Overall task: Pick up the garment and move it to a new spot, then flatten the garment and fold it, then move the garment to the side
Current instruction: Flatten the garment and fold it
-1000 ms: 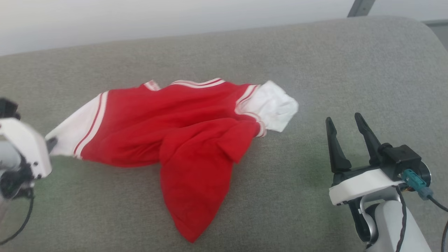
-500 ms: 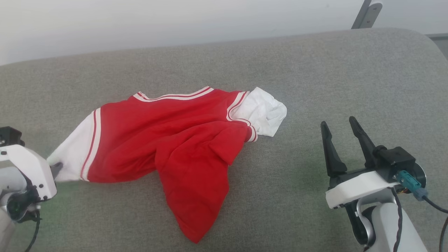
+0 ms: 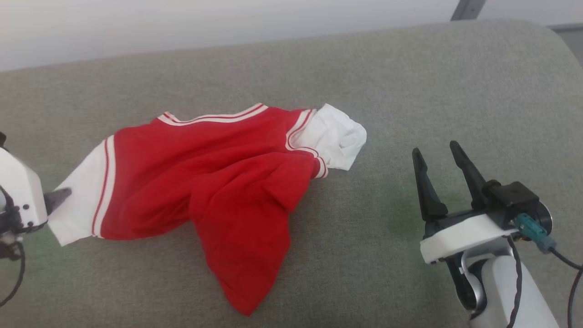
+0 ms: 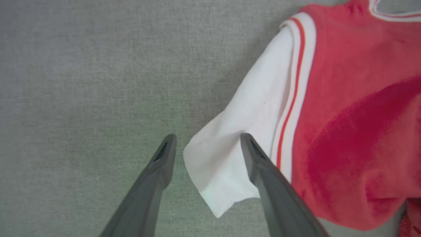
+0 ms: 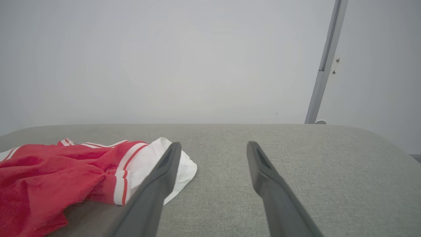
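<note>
a grey fabric-covered worktop [image 3: 455, 82], its far right corner rounded, carries the garment [image 3: 205, 168], a red jersey with white, red-striped sleeves, lying crumpled left of centre, one sleeve spread flat toward the left edge.

soft, even, bright light throughout, with no hard glare. in the head view the garment [image 3: 196, 182] casts only a faint, diffuse shadow on the grey cushion [image 3: 364, 273] along its edge toward 5 o'clock, and a greenish tint patches the cushion beside the right gripper [image 3: 434, 146] at 4 o'clock. the wall [image 3: 182, 27] at 12 o'clock is washed out pale. in the left wrist view the red cloth is smeared and soft toward 3 o'clock, and the left gripper [image 4: 208, 135] is out of focus at 6 o'clock. the right wrist view is hazy, its corners dimmer.
</note>
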`<state>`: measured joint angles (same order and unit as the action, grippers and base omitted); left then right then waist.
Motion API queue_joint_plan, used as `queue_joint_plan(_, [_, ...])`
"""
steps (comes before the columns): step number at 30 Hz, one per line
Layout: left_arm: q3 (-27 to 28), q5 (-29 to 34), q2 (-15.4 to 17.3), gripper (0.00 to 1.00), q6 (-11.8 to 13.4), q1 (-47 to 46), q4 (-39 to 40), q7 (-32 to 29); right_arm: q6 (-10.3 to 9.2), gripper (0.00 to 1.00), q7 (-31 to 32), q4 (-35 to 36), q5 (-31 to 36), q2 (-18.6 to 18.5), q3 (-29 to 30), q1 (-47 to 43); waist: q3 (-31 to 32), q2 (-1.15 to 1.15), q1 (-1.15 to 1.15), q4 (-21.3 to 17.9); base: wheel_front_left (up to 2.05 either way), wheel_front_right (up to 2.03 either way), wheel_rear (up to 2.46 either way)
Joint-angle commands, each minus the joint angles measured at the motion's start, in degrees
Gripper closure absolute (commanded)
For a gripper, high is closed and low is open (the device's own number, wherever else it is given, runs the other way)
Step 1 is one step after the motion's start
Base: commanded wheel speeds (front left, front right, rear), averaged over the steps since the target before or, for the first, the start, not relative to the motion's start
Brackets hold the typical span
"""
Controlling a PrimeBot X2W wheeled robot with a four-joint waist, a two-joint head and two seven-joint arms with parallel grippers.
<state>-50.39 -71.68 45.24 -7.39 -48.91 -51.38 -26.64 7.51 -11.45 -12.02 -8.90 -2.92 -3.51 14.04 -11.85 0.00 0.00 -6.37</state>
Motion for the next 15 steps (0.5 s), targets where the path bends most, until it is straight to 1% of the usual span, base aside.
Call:
queue_joint_plan(1, [-0.73, 0.06, 0.39, 0.00, -0.12, -0.76, -0.11, -1.69, -0.04, 0.00, 0.32, 0.26, -0.22, 0.00, -0.04, 0.82, -0.84, 0.00, 0.00, -0.73, 0.00, 0.00, 0.00])
queue_joint_plan(3, [-0.67, -1.34, 0.64, 0.00, -0.12, -1.22, -1.19, -4.62, -0.04, 0.00, 0.55, 0.38, -0.04, 0.00, -0.10, 0.90, -1.51, 0.00, 0.00, -1.13, 0.00, 0.00, 0.00])
queue_joint_plan(4, [-1.22, -0.90, 0.83, 0.00, -0.12, -1.54, -1.23, -5.47, -0.04, 0.00, 0.73, 0.45, -0.11, 0.01, -0.11, 1.07, -1.83, 0.00, 0.00, -1.30, 0.00, 0.00, 0.00])
queue_joint_plan(9, [-1.59, -1.41, 0.07, 0.00, -0.12, -2.35, -3.25, -6.42, -0.04, 0.00, 1.95, 0.92, -0.59, 0.01, -1.06, 1.75, -3.47, 0.00, 0.00, -1.57, 0.00, 0.00, 0.00])
queue_joint_plan(11, [-1.75, -1.97, -0.82, 0.00, -0.05, -2.34, -4.25, -6.90, -0.04, 0.00, 3.00, 0.74, -0.79, 0.01, -1.92, 2.09, -4.08, 0.00, 0.00, -1.40, 0.00, 0.00, 0.00])
queue_joint_plan(12, [-1.77, -2.01, -1.30, 0.79, -0.05, -2.27, -4.38, -7.06, -0.04, 0.00, 3.53, 0.64, -0.93, 0.02, -2.37, 2.37, -4.32, 0.00, 0.00, -1.27, 0.00, 0.00, 0.00])
queue_joint_plan(13, [-1.92, -2.05, -1.79, 1.00, -0.05, -2.15, -4.33, -7.24, -0.04, 0.00, 4.14, 0.49, -1.16, 0.00, -2.62, 2.84, -4.55, 0.00, 0.00, -1.09, 0.00, 0.00, 0.00])
queue_joint_plan(15, [-1.83, -2.62, -2.45, 1.00, -0.06, -2.33, -4.46, -6.93, -0.04, 0.00, 5.73, -0.14, -1.28, 0.01, -3.56, 3.97, -4.94, 0.00, 0.00, -0.62, 0.00, 0.00, 0.00])
